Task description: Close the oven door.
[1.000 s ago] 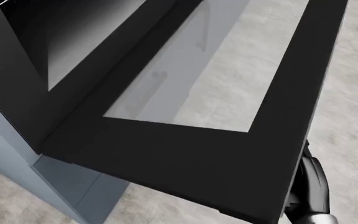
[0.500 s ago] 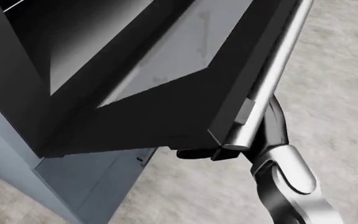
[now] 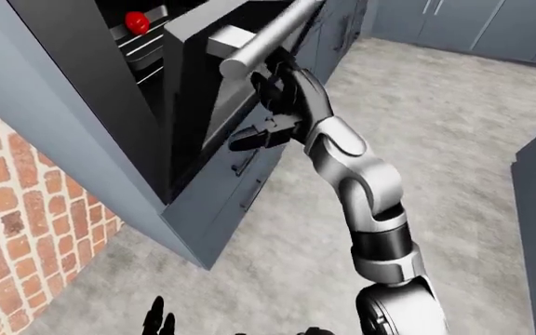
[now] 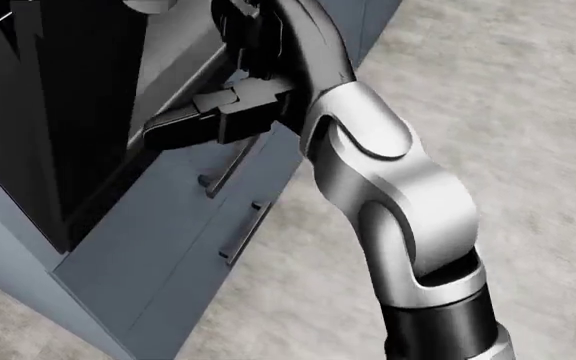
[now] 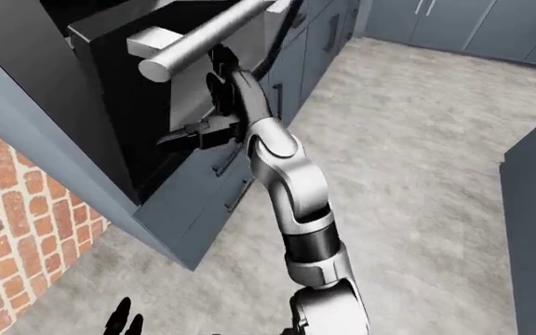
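Door swung up from near-flat to almost vertical (still ajar). Oven door (image 3: 193,105) is pushed by right hand (image 3: 282,105), fingers spread open under the handle (image 3: 258,42), nothing gripped. Slip-off is risked if contact is lost before latching; left hand (image 3: 156,322) is lowered and empty.

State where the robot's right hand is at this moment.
In the left-eye view the right hand is upper centre, pressed against the nearly shut black oven door just below its silver bar handle.
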`<state>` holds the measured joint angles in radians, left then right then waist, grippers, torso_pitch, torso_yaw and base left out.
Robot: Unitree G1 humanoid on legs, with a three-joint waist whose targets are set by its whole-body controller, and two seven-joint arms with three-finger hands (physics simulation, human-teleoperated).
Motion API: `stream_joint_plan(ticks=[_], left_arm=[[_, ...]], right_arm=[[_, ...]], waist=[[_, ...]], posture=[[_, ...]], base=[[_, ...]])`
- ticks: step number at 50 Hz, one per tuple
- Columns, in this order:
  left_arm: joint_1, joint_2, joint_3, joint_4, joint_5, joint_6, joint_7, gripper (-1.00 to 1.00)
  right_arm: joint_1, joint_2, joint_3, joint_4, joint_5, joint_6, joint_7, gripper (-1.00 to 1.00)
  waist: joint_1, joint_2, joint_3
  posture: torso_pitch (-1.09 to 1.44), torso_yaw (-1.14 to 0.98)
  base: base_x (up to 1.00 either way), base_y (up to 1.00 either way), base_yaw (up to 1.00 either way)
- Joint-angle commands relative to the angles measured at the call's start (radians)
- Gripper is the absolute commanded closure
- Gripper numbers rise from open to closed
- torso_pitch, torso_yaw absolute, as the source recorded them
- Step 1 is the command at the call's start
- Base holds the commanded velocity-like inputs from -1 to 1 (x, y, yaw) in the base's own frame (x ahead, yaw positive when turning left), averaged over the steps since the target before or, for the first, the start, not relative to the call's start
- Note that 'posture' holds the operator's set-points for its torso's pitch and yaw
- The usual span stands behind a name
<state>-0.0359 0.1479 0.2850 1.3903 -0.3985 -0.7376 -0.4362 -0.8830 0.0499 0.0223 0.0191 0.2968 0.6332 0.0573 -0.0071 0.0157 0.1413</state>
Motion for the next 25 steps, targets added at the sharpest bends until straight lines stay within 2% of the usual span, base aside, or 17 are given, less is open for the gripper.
stream_joint_plan(ticks=[1,5,11,15,25], left_arm=[[-0.002,0.009,0.003,-0.012,-0.005,-0.023,-0.004,-1.0],[-0.001,0.009,0.003,-0.012,-0.006,-0.023,-0.004,-1.0],[-0.001,0.009,0.001,-0.012,-0.006,-0.023,-0.004,-1.0],[-0.002,0.01,0.002,-0.013,-0.007,-0.023,-0.004,-1.0],[-0.002,0.011,0.005,-0.013,-0.013,-0.021,-0.011,-1.0]], right_arm=[[-0.072,0.007,0.001,0.015,-0.003,-0.059,0.017,-1.0],[-0.182,0.026,-0.004,0.167,-0.014,-0.108,0.031,-1.0],[-0.427,0.043,-0.029,0.617,-0.039,-0.304,0.088,-1.0],[-0.538,0.064,-0.032,0.842,-0.063,-0.416,0.119,-1.0],[-0.69,0.156,-0.041,1.085,-0.11,-0.521,0.137,-1.0]], waist=[[0.0,0.006,-0.024],[-0.001,0.01,-0.023],[-0.009,0.018,-0.021],[-0.011,0.022,-0.019],[-0.013,0.032,-0.014]], posture=[[0.19,0.0],[0.19,0.0],[0.19,0.0],[0.19,0.0],[0.19,0.0]], base=[[0.0,0.0,0.0],[0.0,0.0,0.0],[0.0,0.0,0.0],[0.0,0.0,0.0],[0.0,0.0,0.0]])
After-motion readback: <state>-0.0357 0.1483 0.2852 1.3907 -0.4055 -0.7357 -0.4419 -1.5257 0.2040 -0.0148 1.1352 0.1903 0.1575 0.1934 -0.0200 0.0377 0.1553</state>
